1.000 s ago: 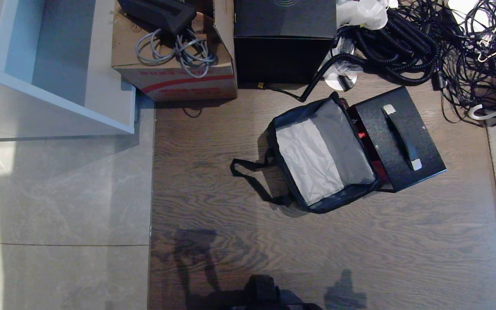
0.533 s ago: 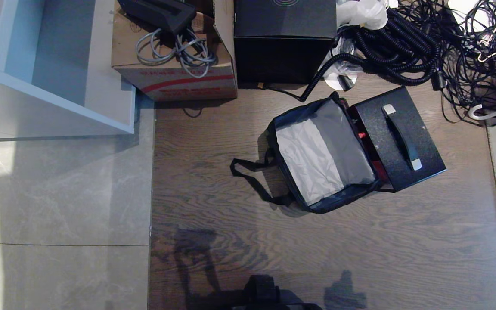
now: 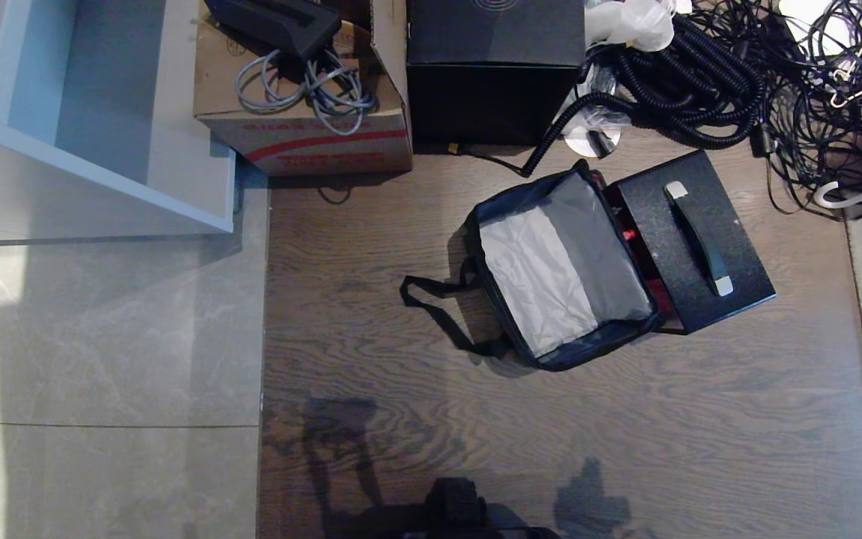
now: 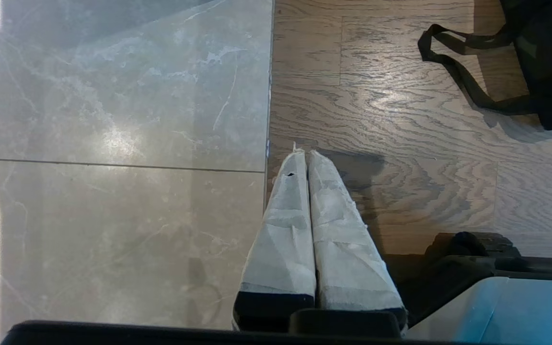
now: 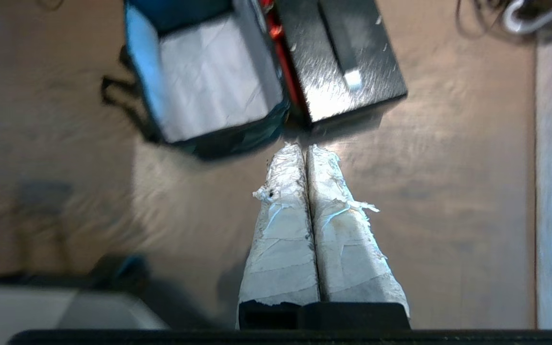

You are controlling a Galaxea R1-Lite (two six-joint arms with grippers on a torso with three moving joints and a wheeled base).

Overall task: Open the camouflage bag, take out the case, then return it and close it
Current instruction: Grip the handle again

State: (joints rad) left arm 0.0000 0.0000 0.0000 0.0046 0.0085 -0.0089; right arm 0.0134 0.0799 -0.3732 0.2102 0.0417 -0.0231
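The right gripper (image 5: pixel 305 149) has its two tape-wrapped fingers (image 5: pixel 283 225) pressed together with nothing between them, and it hangs above the wood floor (image 5: pixel 448 201), with its tips pointing toward the near edges of the bag and the case. The left gripper (image 4: pixel 305 154) is likewise closed tight and empty, its white-wrapped fingers (image 4: pixel 285 230) sitting over the seam where the wood floor meets the grey tile floor (image 4: pixel 113 143). Neither arm shows in the head view; only shadows and a black part of my body show along the bottom edge of that frame.

Right of centre in the head view, the camouflage bag (image 3: pixel 562 269) lies open on the wood floor, its grey lining facing up and nothing inside it. Its black shoulder strap (image 3: pixel 438 307) loops out to the left. A strip of red flap lining (image 3: pixel 629 236) shows along the bag's right side. The case (image 3: pixel 689 239) lies flat directly to the right of the bag, touching that red edge, speckled face up, with its black bar handle (image 3: pixel 697 238) and silver ends running diagonally.

Along the top of the head view stand a cardboard box (image 3: pixel 304 112) holding grey cables, a black cube box (image 3: pixel 494 67) beside it, and a heap of black cords (image 3: pixel 775 67) in the upper right. A pale shelf unit (image 3: pixel 94 112) fills the upper left
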